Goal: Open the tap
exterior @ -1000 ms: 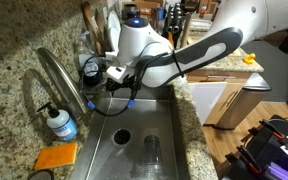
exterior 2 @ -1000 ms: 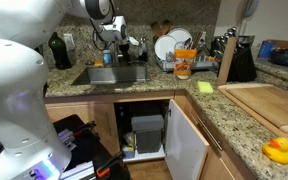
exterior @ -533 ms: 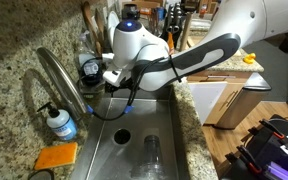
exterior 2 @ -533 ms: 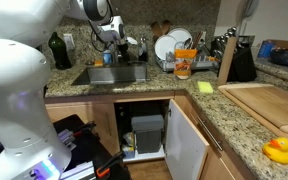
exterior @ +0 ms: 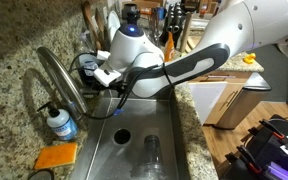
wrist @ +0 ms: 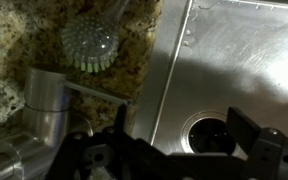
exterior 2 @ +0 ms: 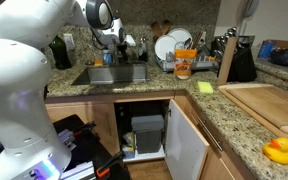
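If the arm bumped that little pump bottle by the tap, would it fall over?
Likely yes: the pump bottle stands upright on a small base with a pump on top, so a knock could tip it. It looks like clear plastic, so probably light and not fragile.

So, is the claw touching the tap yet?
Cannot tell. The wrist view puts the claw close to the tap, by its lever, but darkness hides any gap; both exterior views are too coarse.

You've got speckled granite counters [exterior: 9, 60] around a steel sink [exterior: 174, 130], and the white cabinet door [exterior 2: 187, 148] below it stands open. At the right are a wooden cutting board [exterior 2: 274, 105] and a knife block [exterior 2: 226, 60]. Warm indoor light.
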`<state>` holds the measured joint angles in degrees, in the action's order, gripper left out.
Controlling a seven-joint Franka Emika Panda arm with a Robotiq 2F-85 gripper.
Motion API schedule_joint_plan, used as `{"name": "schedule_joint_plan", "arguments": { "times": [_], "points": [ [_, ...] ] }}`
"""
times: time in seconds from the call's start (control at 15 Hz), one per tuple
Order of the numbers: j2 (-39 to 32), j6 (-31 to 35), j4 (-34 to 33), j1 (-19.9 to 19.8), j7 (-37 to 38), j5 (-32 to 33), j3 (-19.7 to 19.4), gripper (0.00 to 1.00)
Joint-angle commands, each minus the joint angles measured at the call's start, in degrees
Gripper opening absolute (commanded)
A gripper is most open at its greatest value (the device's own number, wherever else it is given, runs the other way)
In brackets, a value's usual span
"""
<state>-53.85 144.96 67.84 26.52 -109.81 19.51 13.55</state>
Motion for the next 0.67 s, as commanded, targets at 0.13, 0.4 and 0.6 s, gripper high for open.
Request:
{"name": "schedule_joint_plan", "arguments": {
  "times": [0.13, 0.4, 0.6],
  "points": [
    [-0.7, 0.02, -1.1, 0.19, 0.32, -0.07, 0.0, 1.0],
    [-0.9, 0.1, -1.1, -0.36, 0.22, -0.84, 0.58, 1.0],
    [-1.03, 0.41, -1.1, -0.66, 0.22, -0.92, 0.79, 1.0]
  ]
}}
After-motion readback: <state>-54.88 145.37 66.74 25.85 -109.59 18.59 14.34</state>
